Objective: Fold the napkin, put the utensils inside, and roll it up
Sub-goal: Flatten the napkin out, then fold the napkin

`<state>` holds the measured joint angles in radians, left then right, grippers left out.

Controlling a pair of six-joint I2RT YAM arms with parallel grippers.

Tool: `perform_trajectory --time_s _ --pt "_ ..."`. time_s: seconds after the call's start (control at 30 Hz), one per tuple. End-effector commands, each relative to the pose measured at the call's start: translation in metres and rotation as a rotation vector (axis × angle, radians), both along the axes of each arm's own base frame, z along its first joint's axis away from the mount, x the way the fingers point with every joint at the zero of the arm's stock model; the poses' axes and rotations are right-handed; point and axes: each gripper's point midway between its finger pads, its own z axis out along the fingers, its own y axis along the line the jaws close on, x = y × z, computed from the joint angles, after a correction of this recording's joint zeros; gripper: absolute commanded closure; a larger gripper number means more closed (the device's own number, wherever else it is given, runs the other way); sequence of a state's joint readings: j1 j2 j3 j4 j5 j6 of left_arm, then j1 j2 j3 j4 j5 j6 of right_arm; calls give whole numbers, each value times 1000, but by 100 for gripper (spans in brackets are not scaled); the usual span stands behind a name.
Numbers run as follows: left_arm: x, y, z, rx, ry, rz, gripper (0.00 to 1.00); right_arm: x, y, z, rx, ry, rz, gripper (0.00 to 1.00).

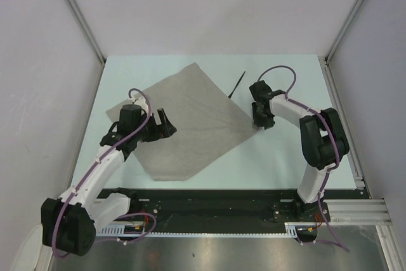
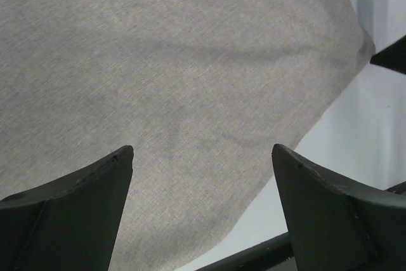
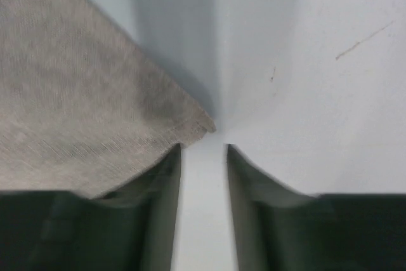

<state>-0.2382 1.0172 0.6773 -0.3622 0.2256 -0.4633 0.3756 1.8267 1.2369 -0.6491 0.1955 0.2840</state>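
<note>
The grey-beige napkin [image 1: 181, 124] lies flat and diamond-wise on the pale table [image 1: 279, 163]. A thin black utensil [image 1: 238, 84] rests on the table just off the napkin's far right edge. My left gripper [image 1: 166, 125] hovers over the napkin's left half with its jaws wide open and only cloth [image 2: 177, 80] below them. My right gripper [image 1: 260, 122] points down at the napkin's right corner [image 3: 206, 126]. Its jaws stand a little apart with bare table between them, and the corner lies just ahead of the left finger [image 3: 162, 176], not gripped.
White walls with metal corner posts [image 1: 79, 14] enclose the table on three sides. A black rail [image 1: 209, 211] and the arm bases run along the near edge.
</note>
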Motion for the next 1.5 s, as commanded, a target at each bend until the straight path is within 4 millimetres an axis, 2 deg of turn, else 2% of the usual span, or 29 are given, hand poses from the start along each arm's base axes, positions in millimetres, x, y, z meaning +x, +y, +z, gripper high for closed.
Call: perform_trajectory --time_s 0.0,0.03,0.1,0.13,0.17,0.2,0.23,0.27,0.3,0.33,0.37,0.4,0.47,0.5,0.53,0.63,0.73,0.87,1.07,1.23,1.27,1.37,1.4,1.47 --pt "-15 20 -2 46 22 115 6 -20 28 30 67 -56 93 47" --pt "-18 29 3 60 -10 158 6 -24 42 35 89 -84 141 36" --pt "-29 40 -3 82 6 214 6 -52 85 50 139 -130 321 30" --pt "-30 50 4 95 -31 261 4 -57 104 57 165 -171 390 27" --pt "-32 53 5 90 -34 287 3 -66 121 62 186 -194 458 27" --pt "-34 55 8 84 -44 300 2 -97 154 62 228 -192 600 27" --pt "-32 59 15 71 -68 319 0 -103 177 68 268 -242 689 26" --pt "-32 57 16 43 -68 316 0 -117 196 70 296 -250 760 26" --pt "-30 57 18 25 -73 317 1 -138 229 72 344 -265 864 26" --pt "-25 62 22 -5 -79 337 0 -149 245 73 355 -279 922 26" --pt "-22 57 22 -43 -68 313 0 -157 258 71 365 -282 966 27" --pt "-19 60 24 -61 -71 320 0 -172 283 71 397 -286 1035 27" --pt "-10 66 34 -108 -106 340 0 -185 304 67 416 -283 1111 27" --pt "-8 64 38 -118 -116 332 0 -197 315 57 411 -265 1155 28" --pt "-3 76 45 -125 -139 367 0 -199 325 62 416 -286 1186 28" --pt "-1 82 49 -138 -139 359 0 -215 343 52 416 -285 1247 28" --pt "0 86 48 -132 -136 353 0 -224 351 42 414 -277 1268 28" --pt "0 88 47 -130 -137 345 0 -219 359 34 389 -309 1256 30" --pt "2 88 43 -134 -127 335 0 -214 369 17 345 -317 1273 38" --pt "4 89 44 -120 -129 323 0 -201 371 11 295 -344 1255 56" --pt "5 90 44 -115 -130 323 0 -201 372 7 292 -338 1257 63" --pt "6 95 45 -98 -139 338 0 -195 374 10 315 -326 1234 75" --pt "7 97 47 -88 -149 343 0 -188 373 14 333 -323 1211 84" --pt "8 103 50 -59 -160 363 0 -184 379 27 415 -308 1179 89"
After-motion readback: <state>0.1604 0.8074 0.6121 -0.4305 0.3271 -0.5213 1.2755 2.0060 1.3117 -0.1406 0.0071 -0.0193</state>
